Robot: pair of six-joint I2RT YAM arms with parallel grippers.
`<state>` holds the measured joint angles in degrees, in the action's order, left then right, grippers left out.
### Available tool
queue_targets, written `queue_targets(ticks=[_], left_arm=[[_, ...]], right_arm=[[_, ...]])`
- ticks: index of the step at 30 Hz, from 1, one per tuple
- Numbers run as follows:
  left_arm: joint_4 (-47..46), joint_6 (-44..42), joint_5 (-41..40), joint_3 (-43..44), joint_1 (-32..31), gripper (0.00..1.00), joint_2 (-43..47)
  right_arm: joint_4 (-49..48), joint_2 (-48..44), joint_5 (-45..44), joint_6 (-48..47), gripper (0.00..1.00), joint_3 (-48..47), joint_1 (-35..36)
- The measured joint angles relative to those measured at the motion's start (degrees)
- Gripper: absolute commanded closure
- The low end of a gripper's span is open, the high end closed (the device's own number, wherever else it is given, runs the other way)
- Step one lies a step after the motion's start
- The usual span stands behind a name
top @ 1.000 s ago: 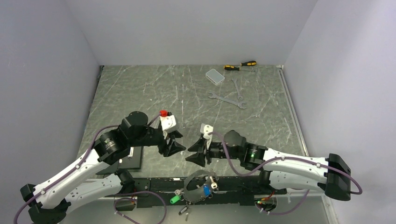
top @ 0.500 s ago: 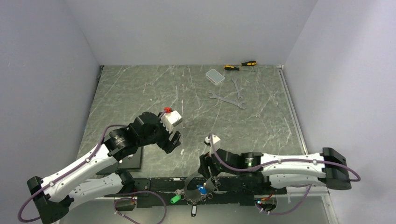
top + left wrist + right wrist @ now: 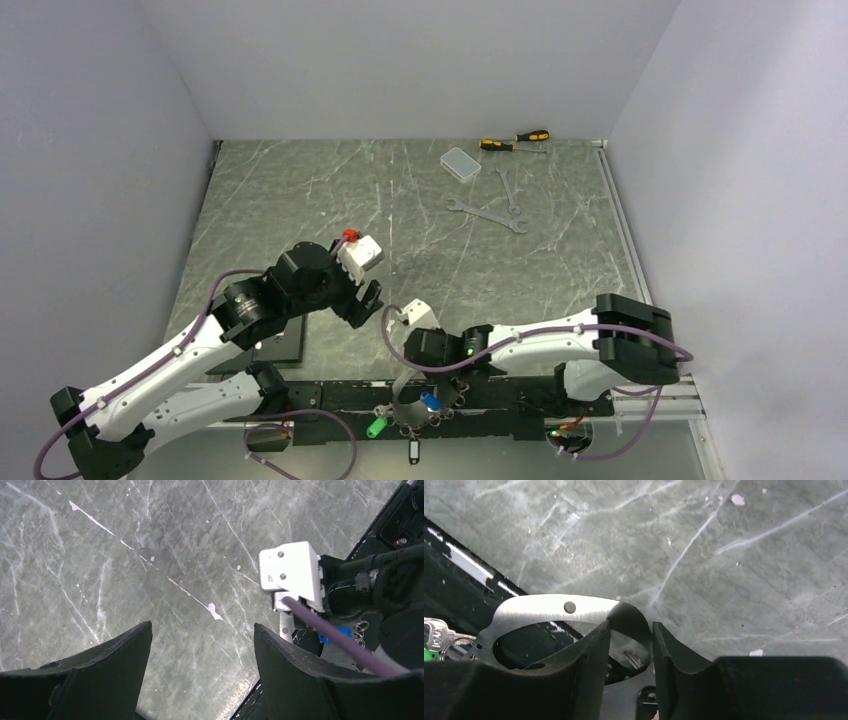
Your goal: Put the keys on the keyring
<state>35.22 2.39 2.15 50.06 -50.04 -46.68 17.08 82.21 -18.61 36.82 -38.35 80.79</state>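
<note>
The keyring point(image 3: 399, 396) is a flat silver band loop hanging over the table's near edge, with keys point(image 3: 430, 402) clustered on and below it: blue, green and black heads show. In the right wrist view the keyring point(image 3: 549, 606) curves between my fingers, which are closing on its bend from both sides; a silver key point(image 3: 434, 631) lies at the far left. My right gripper point(image 3: 411, 378) point(image 3: 630, 630) is closing on the keyring. The left gripper point(image 3: 367, 300) point(image 3: 202, 627) hovers open over bare table to the upper left, holding nothing. Its view shows the blue key point(image 3: 343, 633).
Two long wrenches point(image 3: 487, 213) lie at the back right, with screwdrivers point(image 3: 515, 140) and a small grey box point(image 3: 460, 162) behind them. A black pad point(image 3: 283, 342) sits under the left arm. A black rail point(image 3: 500, 395) runs along the near edge.
The right arm swung left and down to the near edge, and its jaws narrowed onto the keyring's band. The left gripper opened wider and shifted slightly.
</note>
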Motion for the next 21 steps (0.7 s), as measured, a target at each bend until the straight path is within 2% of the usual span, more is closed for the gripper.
queue_targets(ticks=[4, 8, 13, 18, 21], left_arm=[[0.0, -0.02, -0.11, 0.0, 0.04, 0.21, 0.44], [-0.02, -0.02, -0.42, 0.0, 0.11, 0.21, 0.98], [0.0, 0.0, -0.96, 0.0, 0.22, 0.21, 1.42], [0.0, -0.02, -1.18, 0.0, 0.26, 0.21, 1.53], [0.0, 0.0, -2.16, 0.0, 0.33, 0.22, 1.53]], right_arm=[[-0.09, 3.54, -1.16, -1.38, 0.7, -2.95, -0.02], [-1.31, 5.22, -1.33, -2.62, 0.71, -4.15, -2.69], [-5.97, 7.52, -0.35, -6.34, 0.7, -5.25, -14.78], [-7.98, 13.7, 0.33, -11.8, 0.71, -11.39, -23.76], [-8.15, 16.31, 0.46, -14.64, 0.65, -14.6, -28.13]])
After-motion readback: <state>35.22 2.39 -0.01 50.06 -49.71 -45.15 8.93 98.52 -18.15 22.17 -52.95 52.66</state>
